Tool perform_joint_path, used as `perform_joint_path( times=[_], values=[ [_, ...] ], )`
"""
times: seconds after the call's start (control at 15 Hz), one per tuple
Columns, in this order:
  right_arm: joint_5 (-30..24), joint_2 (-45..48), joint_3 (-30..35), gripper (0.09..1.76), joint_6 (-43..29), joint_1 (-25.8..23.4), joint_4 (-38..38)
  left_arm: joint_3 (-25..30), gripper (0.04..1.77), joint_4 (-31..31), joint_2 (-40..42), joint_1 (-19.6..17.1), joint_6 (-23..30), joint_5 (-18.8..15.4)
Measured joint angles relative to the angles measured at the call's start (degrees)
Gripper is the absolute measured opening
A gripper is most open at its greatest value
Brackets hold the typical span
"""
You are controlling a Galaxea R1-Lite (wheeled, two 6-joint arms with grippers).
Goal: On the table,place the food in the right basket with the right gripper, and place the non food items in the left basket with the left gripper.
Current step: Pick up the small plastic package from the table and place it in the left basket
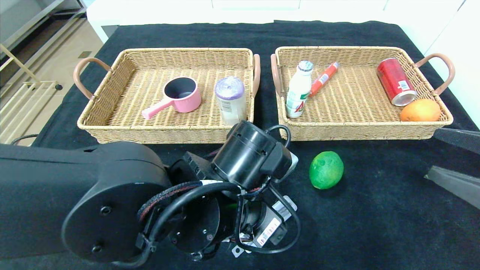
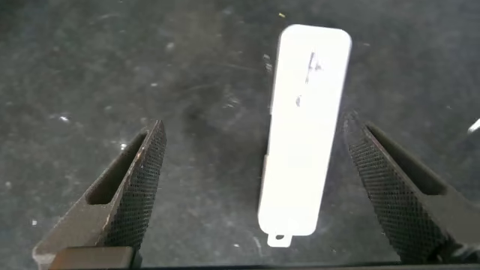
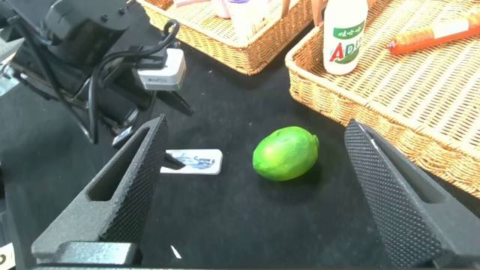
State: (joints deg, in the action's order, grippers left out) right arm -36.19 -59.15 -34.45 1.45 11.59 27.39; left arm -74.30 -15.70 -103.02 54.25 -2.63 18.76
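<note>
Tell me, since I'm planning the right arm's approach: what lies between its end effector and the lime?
Only bare black cloth. The right wrist view shows the lime beyond the open right end effector, nothing between.

a black cloth (image 1: pixel 375 225) covers the table across most of the frame. at the upper left, tan floor (image 1: pixel 45 60) and a pale wooden frame (image 1: pixel 22 93) show.

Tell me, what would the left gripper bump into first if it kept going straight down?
Probably the flat white item lying on the black table; it sits between the open fingers of the left gripper.
</note>
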Motion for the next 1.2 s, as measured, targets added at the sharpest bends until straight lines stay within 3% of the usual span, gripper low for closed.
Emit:
perform_joint_path(
  times=[1.0, 1.2],
  values=[
    [0.0, 1.2, 0.0, 1.71, 0.1, 0.0, -0.1, 0.6, 1.72, 0.5, -0.2, 1.8, 0.0, 0.0],
    [0.0, 1.4, 0.1, 1.71, 0.1, 0.0, -0.1, 0.9, 1.72, 0.2, -1.0, 2.6, -1.3, 2.0]
  ],
)
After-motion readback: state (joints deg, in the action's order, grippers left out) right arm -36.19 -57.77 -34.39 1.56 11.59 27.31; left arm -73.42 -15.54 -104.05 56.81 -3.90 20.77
